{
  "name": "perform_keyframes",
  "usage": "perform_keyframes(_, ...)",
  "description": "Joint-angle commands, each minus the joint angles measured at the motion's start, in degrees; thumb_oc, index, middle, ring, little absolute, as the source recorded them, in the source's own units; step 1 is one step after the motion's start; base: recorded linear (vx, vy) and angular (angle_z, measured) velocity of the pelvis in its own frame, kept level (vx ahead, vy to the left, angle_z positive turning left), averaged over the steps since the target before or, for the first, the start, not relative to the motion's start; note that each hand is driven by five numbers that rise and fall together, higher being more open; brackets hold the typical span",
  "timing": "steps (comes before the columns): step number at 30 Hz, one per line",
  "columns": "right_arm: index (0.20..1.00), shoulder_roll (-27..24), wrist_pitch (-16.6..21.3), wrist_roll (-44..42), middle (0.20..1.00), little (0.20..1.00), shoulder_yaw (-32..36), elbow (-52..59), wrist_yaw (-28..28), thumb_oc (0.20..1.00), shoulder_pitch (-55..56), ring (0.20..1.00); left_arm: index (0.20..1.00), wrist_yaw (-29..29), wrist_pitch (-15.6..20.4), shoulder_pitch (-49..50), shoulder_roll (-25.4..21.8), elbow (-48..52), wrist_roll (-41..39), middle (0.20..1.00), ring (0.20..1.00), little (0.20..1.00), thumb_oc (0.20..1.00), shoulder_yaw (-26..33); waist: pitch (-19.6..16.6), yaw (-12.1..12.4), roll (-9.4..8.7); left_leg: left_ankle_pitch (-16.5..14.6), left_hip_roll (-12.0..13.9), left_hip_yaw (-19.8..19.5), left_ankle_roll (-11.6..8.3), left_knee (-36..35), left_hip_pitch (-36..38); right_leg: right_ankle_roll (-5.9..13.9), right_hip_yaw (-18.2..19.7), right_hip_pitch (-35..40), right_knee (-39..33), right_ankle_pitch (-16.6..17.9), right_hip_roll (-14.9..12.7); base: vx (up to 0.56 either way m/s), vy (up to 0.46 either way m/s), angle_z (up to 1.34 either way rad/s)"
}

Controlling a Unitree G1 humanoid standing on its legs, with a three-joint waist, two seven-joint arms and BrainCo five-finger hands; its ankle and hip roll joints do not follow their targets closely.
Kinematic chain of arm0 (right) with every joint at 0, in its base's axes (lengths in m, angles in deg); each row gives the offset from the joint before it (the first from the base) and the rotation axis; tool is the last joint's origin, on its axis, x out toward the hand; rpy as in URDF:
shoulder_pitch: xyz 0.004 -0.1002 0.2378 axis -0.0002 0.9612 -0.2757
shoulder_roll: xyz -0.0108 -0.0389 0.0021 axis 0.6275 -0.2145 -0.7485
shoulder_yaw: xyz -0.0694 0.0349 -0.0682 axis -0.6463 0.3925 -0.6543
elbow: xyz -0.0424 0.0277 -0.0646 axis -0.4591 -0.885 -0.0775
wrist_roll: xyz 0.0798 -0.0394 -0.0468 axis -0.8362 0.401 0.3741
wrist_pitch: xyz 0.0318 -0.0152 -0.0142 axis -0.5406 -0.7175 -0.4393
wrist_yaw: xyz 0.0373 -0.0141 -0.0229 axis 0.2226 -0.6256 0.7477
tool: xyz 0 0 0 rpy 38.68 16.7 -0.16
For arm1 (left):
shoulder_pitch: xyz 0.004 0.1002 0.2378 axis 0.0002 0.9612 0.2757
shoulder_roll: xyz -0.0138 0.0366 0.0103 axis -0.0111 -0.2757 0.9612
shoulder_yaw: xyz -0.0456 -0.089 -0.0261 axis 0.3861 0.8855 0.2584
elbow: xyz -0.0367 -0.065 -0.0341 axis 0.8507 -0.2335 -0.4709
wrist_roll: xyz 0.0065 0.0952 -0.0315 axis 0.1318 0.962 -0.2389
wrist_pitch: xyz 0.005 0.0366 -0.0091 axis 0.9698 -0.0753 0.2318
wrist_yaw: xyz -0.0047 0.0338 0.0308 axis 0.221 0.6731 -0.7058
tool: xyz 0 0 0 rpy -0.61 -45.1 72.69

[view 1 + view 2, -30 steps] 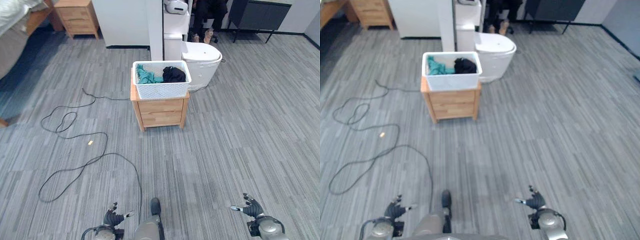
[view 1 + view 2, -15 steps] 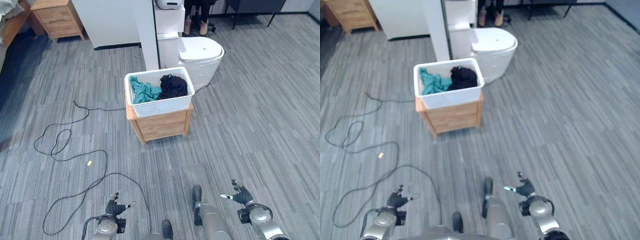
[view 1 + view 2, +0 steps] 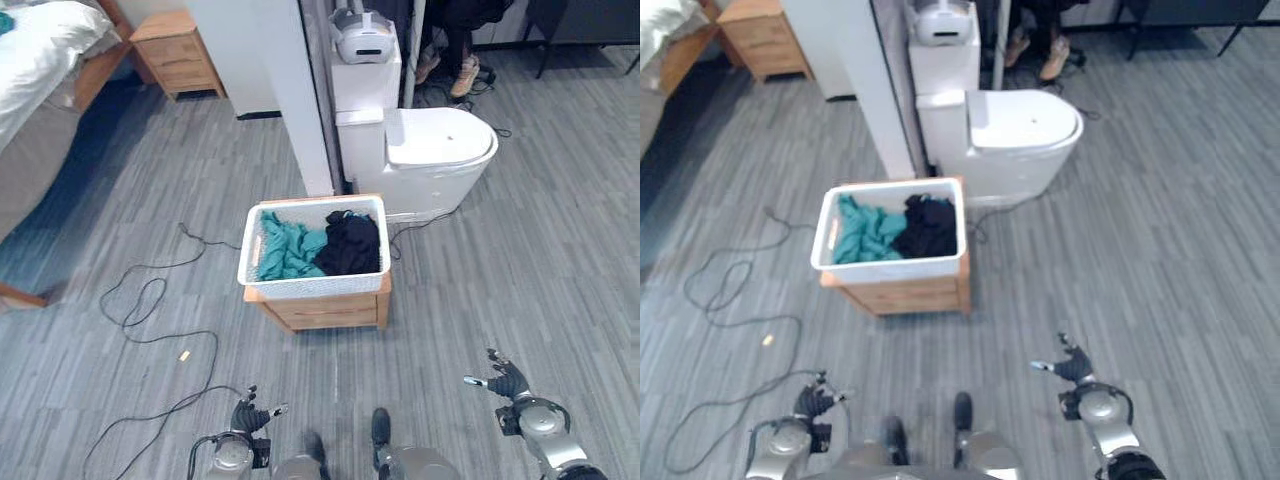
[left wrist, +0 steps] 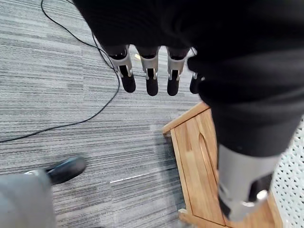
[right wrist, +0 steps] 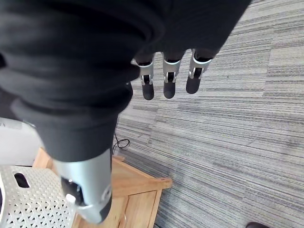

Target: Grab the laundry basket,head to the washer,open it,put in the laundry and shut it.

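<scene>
A white perforated laundry basket (image 3: 310, 286) sits on a low wooden nightstand (image 3: 325, 311) in the middle of the floor. Inside it lie a teal cloth (image 3: 285, 250) and a black garment (image 3: 350, 243). Just behind stands a white toilet-shaped unit (image 3: 440, 152) with its lid down. My left hand (image 3: 245, 417) and right hand (image 3: 512, 383) hang low, short of the nightstand on either side, fingers straight and holding nothing. In the left wrist view my fingers (image 4: 152, 78) hang above the floor beside the nightstand (image 4: 197, 166). The right wrist view shows the basket's corner (image 5: 23, 202).
A white pillar (image 3: 300, 95) rises behind the basket. A bed (image 3: 35, 60) and a second wooden nightstand (image 3: 180, 50) are at the far left. A person's shoes (image 3: 455, 72) show behind the white unit. Open grey floor lies to the right.
The camera has moved forward, so the basket, nightstand and white unit now lie closer and lower in view. Both hands remain low and open.
</scene>
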Motion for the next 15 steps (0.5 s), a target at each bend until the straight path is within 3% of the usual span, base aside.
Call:
perform_keyframes(1, 1.000, -2.05, 1.38, 0.16, 1.000, 1.000, 0.79, 1.51, -1.26, 1.000, 2.32, 1.000, 1.000, -0.77, 0.48, -0.68, -2.94, 0.40, 0.70, 1.000, 1.000, 1.000, 1.000, 0.48, -1.34, 0.18, 1.69, 6.00, 3.27, 0.43, -0.28, 1.85, -3.56, 7.80, -5.51, 0.88, 4.86, -10.36, -5.84, 0.23, 0.064, -0.33)
perform_keyframes(6, 1.000, -1.98, 1.43, 0.79, 1.000, 1.000, 0.91, 1.30, -1.46, 1.000, 2.58, 1.000, 1.000, -1.07, 0.47, -0.18, -3.14, -0.25, 0.81, 1.000, 1.000, 1.000, 1.000, 0.98, -1.42, 0.48, 1.95, 8.20, 5.02, 0.67, -1.15, -0.54, -3.05, 7.65, -4.84, 3.29, 6.32, -12.45, -5.78, 0.21, 0.107, -0.26)
perform_keyframes(10, 1.000, -1.57, 1.31, 1.40, 1.000, 1.000, 1.41, 1.10, -1.47, 1.000, 2.73, 1.000, 1.000, -1.10, 0.45, -0.18, -3.45, -1.39, 1.41, 1.000, 1.000, 1.000, 1.000, 1.02, -2.61, 0.31, 2.01, 6.28, 4.50, 1.27, -0.53, 0.28, -1.74, 8.27, -4.16, 4.98, 7.56, -13.90, -6.62, 0.18, 0.168, -0.38)
perform_keyframes(15, 1.000, -0.34, 1.25, 1.27, 1.000, 1.000, 1.74, 1.72, -1.56, 1.000, 1.84, 1.000, 1.000, -1.36, 0.41, -1.03, -4.43, -2.23, 1.77, 1.000, 1.000, 1.000, 1.000, 1.06, -3.52, 0.66, 0.73, 1.84, 0.93, 0.65, 2.26, 3.09, -1.67, 10.26, -2.25, 3.94, 12.41, -14.08, -9.36, 0.16, 0.221, -0.01)
